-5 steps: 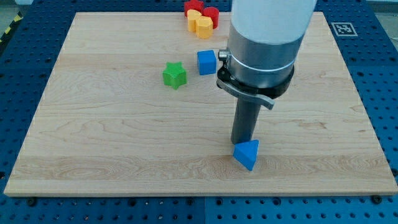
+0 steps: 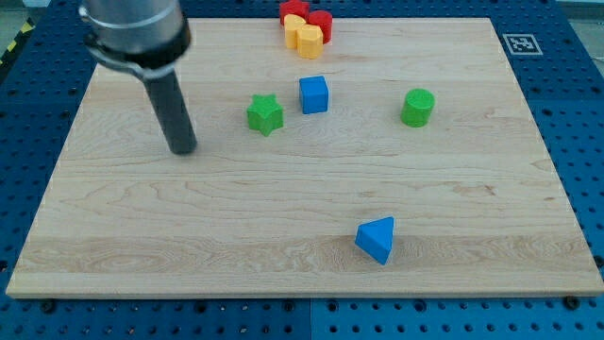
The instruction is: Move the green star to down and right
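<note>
Green star sits untouched upper centre; my tip rests left of it, apart. No fingers here, so no grasp to report. I judge the approach in hand: next, get up-left of it and push.

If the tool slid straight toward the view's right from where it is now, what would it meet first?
Probably nothing: my tip sits lower in the view than the green star, so it would likely pass just below it, though depth is hard to judge.

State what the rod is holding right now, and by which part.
Nothing is held. My tip rests on bare board, to the view's left of the green star and apart from it, touching no block.
</note>
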